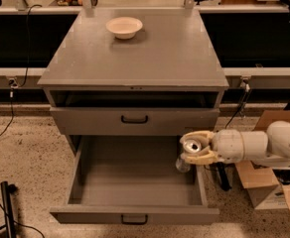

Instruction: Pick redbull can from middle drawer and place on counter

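Note:
The middle drawer (135,182) is pulled open below the grey cabinet, and its grey floor is bare. My gripper (195,147) is at the drawer's right side, level with its right wall. It is shut on the redbull can (189,150), a slim silvery can held tilted with its shiny lid facing up toward the camera. The can is lifted off the drawer floor. The counter (150,53) is the flat grey top of the cabinet, above and behind the gripper.
A cream bowl (124,27) stands at the back of the counter. A closed drawer front with a black handle (134,119) sits above the open drawer. Cardboard boxes (274,182) stand on the floor to the right. A long bench runs behind the cabinet.

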